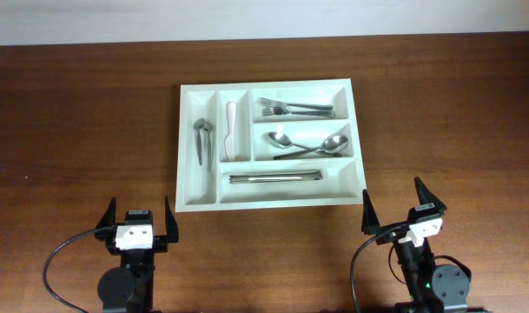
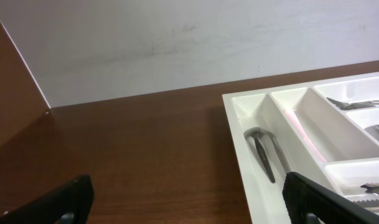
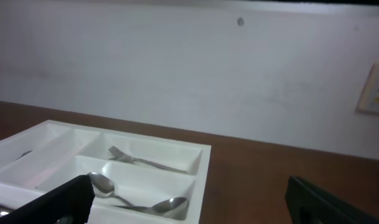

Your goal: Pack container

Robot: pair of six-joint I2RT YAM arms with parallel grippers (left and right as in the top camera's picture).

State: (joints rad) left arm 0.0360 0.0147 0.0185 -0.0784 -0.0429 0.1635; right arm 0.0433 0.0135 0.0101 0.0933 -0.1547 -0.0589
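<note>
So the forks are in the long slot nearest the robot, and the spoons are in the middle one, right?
No. The forks lie in the long slot of the cutlery tray farthest from the robot; the spoons are in the middle one. The overhead view shows it.

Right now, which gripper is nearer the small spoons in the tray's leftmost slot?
Left. The left gripper is off the tray at its near-left corner, just short of the small spoons; the right gripper is off the near-right corner, across the tray.
</note>
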